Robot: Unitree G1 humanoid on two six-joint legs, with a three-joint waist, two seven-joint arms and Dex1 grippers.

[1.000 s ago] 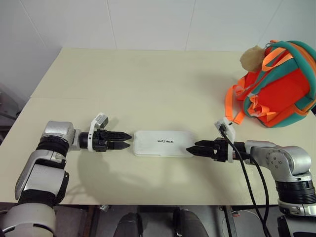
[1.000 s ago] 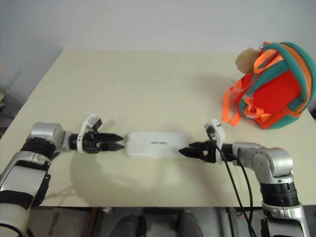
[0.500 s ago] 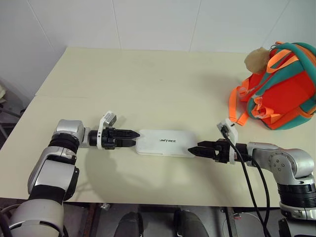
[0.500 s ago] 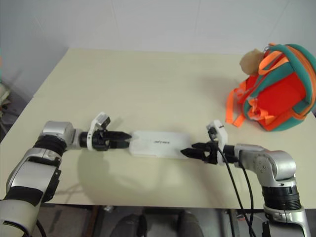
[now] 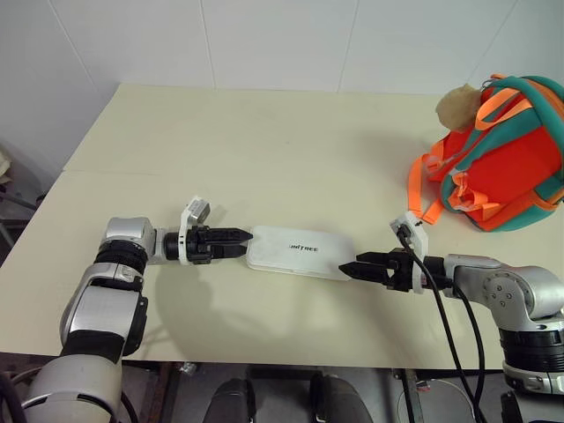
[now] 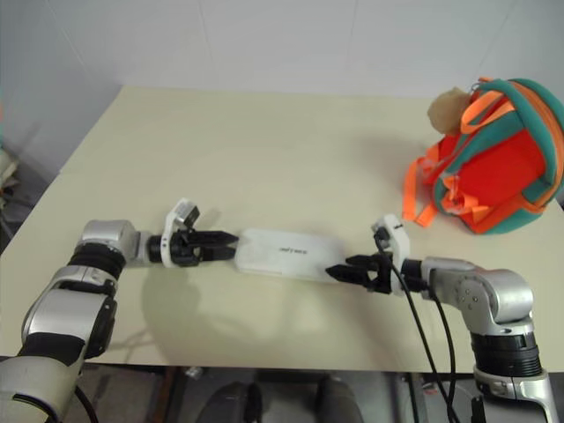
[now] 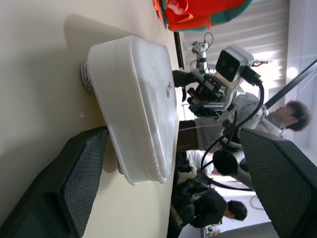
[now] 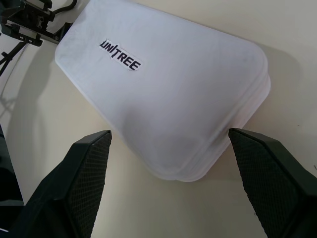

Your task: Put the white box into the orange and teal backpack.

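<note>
White box (image 5: pixel 300 251) flat on table (image 5: pixel 264 150) — orange and teal backpack (image 5: pixel 498 159) well apart.

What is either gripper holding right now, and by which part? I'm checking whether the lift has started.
Nothing is held. The white box lies flat on the table, with the open left gripper and open right gripper at its two short ends.

My arms (image 5: pixel 106 291) — silver shells, black joints; black-fingered grippers, white wrist mounts, a black cable (image 5: pixel 449 326) on the right.
</note>
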